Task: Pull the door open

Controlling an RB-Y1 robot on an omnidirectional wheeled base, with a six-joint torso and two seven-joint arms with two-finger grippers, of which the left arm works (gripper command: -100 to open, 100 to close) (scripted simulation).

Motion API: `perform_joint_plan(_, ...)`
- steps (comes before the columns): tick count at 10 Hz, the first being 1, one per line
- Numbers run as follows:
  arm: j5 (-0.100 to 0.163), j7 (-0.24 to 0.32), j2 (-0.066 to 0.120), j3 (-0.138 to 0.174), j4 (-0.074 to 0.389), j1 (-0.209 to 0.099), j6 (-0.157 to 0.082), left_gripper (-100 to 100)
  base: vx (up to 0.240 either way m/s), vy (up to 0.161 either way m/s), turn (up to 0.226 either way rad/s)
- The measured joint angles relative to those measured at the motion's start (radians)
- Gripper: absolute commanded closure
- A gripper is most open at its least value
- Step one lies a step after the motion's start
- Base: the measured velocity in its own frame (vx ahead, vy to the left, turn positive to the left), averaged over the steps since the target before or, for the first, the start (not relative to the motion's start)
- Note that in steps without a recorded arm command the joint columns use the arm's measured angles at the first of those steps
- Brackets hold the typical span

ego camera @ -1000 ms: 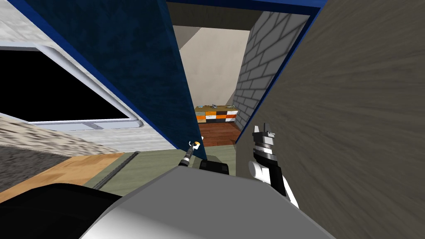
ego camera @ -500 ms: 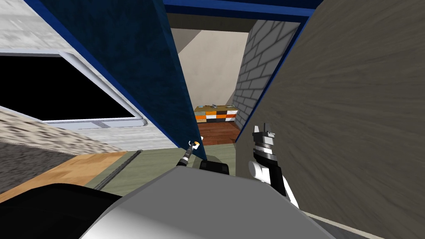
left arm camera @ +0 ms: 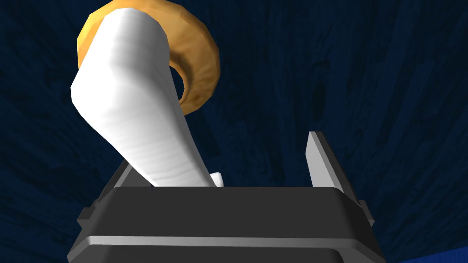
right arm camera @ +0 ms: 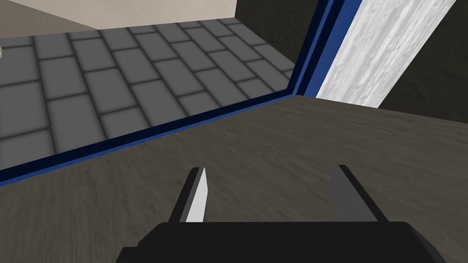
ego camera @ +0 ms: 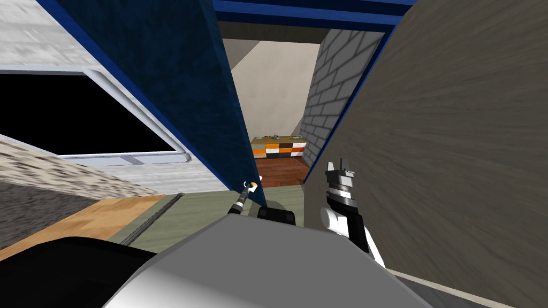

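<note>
Jaws apart on left gripper (left arm camera: 221, 150), hooked over white lever handle (left arm camera: 132, 118) with orange-gold rosette (left arm camera: 201, 68), not clamped; lever against one blade. Dark blue door (ego camera: 176, 80) already swung partway, running off toward 10 o'clock. Gap at 12 o'clock, onto grey brick wall (ego camera: 326, 96). Jaws apart and empty on right gripper (ego camera: 340, 168), at 1 o'clock beside brown wall (ego camera: 455, 160). Left to do, probably: widen the swing.

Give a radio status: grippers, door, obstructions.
Left gripper open, white handle between the jaws, against one side. Right gripper open, idle by grey-brown wall. Blue door partly open.
</note>
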Motion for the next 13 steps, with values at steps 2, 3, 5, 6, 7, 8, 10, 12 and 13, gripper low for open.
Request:
perform_joint_plan(2,-0.003,0.005,0.009,-0.004,-0.018,0.014,0.003,100,-0.014,0.005,-0.004)
perform_joint_plan(3,-0.004,0.008,0.012,-0.004,-0.005,0.005,0.001,100,-0.03,0.0,0.012)
perform_joint_plan(5,-0.007,0.008,0.016,-0.004,0.008,-0.007,0.006,100,-0.023,0.006,-0.001)
perform_joint_plan(6,-0.008,0.01,0.018,-0.006,-0.011,0.008,0.008,100,0.0,0.0,0.0)
perform_joint_plan(7,-0.008,0.011,0.018,-0.007,-0.012,0.009,0.008,100,0.0,0.0,0.0)
perform_joint_plan(8,-0.009,0.011,0.018,-0.008,-0.016,0.009,0.014,100,0.0,0.0,0.0)
perform_joint_plan(10,-0.008,0.008,0.018,-0.005,-0.003,0.006,0.001,100,-0.004,0.0,-0.004)
perform_joint_plan(12,-0.01,0.013,0.02,-0.009,-0.022,0.01,0.021,100,-0.005,0.0,0.001)
perform_joint_plan(13,-0.011,0.012,0.018,-0.009,-0.037,0.023,0.022,100,0.0,0.0,0.0)
